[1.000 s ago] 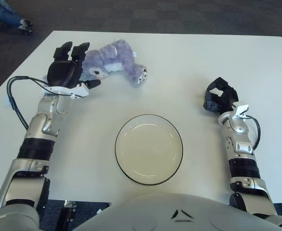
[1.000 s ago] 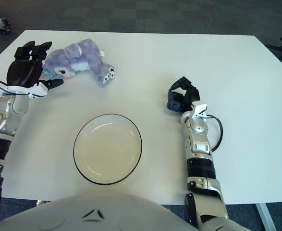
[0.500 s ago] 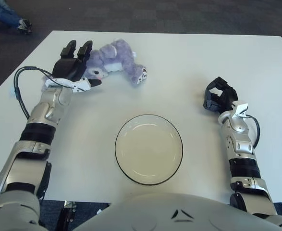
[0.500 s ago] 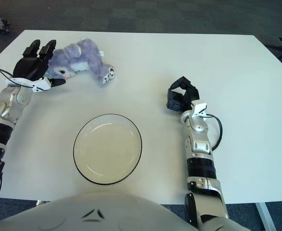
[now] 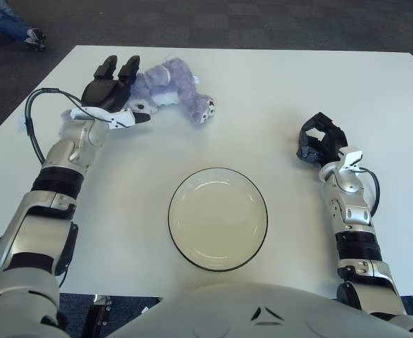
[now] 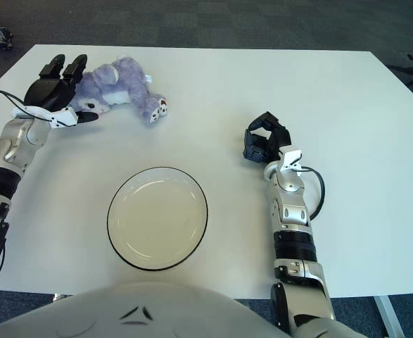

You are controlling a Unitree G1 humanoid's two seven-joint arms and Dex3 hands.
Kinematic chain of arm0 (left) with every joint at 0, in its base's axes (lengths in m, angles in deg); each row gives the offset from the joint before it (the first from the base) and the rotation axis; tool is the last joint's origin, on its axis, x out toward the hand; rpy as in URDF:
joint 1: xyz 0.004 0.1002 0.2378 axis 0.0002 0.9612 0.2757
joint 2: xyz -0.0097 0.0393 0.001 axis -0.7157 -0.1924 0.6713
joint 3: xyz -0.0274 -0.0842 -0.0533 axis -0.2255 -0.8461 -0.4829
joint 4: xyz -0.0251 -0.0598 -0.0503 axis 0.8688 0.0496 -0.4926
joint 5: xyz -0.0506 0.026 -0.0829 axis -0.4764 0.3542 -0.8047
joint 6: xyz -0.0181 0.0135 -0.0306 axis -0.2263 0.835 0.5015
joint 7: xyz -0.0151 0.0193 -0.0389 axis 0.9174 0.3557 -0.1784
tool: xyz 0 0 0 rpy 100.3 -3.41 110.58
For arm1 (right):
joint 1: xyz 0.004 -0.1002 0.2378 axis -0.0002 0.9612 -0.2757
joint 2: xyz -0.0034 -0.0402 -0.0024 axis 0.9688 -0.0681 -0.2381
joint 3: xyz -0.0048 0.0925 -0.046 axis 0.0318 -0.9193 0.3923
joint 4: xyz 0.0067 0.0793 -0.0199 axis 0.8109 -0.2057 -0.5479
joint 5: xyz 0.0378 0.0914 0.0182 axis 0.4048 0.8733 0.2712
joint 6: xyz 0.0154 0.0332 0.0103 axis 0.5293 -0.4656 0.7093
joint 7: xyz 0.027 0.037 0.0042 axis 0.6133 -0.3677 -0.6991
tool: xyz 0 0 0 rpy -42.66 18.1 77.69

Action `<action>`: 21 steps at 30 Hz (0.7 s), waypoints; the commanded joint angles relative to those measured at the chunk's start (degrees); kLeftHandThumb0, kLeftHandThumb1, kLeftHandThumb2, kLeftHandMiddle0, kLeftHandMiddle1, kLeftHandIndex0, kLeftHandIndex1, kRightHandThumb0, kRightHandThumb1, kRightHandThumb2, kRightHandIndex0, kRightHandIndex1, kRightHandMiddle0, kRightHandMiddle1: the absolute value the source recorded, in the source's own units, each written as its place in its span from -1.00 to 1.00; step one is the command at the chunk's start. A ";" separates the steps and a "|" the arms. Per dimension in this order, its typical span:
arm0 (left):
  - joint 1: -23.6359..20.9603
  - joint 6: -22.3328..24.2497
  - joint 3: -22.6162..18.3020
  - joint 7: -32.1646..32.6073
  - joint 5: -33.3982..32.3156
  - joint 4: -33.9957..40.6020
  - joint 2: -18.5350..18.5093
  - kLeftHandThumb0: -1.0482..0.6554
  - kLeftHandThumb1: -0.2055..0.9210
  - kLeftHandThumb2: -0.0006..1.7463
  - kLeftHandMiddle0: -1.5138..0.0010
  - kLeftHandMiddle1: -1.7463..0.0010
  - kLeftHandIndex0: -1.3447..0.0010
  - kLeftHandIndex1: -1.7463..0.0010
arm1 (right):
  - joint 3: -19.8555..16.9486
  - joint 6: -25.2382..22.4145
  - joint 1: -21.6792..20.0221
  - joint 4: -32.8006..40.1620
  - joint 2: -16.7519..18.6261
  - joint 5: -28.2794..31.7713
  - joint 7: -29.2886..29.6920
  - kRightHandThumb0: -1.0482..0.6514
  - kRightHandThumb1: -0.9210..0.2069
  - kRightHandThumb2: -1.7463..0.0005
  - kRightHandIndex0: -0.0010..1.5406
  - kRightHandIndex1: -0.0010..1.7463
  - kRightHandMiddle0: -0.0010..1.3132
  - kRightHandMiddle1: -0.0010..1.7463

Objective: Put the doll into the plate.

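A purple plush doll (image 5: 169, 88) lies on its side at the far left of the white table (image 5: 262, 91), one foot pointing right. My left hand (image 5: 111, 95) sits at the doll's left end, fingers spread and extended over its head, thumb stretched out below the face, not closed on it. An empty glass plate with a dark rim (image 5: 218, 217) lies at the table's near middle. My right hand (image 5: 319, 141) shows at the right side of the table, fingers curled, holding nothing.
The table's near edge runs just below the plate. Dark carpet surrounds the table. A black cable (image 5: 30, 134) loops from my left wrist. A person's shoe (image 5: 34, 36) shows at the far left corner.
My left hand has moved farther away and lower, closing in on the doll's head, with the wrist tilting flatter. The doll, the plate and my right hand have not moved.
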 commanded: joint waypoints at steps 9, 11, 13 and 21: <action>-3.44 0.77 2.55 0.61 0.21 -2.65 0.59 -0.80 0.51 -0.30 0.98 0.99 1.00 1.00 | 0.48 -2.29 0.77 0.33 -0.26 -0.49 -0.54 -0.30 -0.08 -0.38 0.54 1.00 -0.17 1.00; -3.84 0.90 2.73 0.39 -0.14 -2.95 0.84 -0.78 0.50 -0.30 0.95 0.98 1.00 1.00 | 0.53 -2.31 0.67 0.36 -0.31 -0.44 -0.70 -0.30 -0.06 -0.40 0.55 1.00 -0.16 1.00; -4.13 1.02 2.81 0.17 -0.51 -3.20 1.13 -0.77 0.49 -0.30 0.94 0.97 1.00 1.00 | 0.55 -2.27 0.63 0.34 -0.37 -0.41 -0.86 -0.30 -0.05 -0.41 0.55 1.00 -0.15 1.00; -5.81 1.54 3.01 -0.64 -1.94 -5.46 2.99 -0.71 0.34 -0.20 0.92 0.83 1.00 1.00 | 0.54 -2.25 0.35 0.01 -0.66 -0.44 -1.44 -0.31 -0.02 -0.43 0.54 1.00 -0.13 1.00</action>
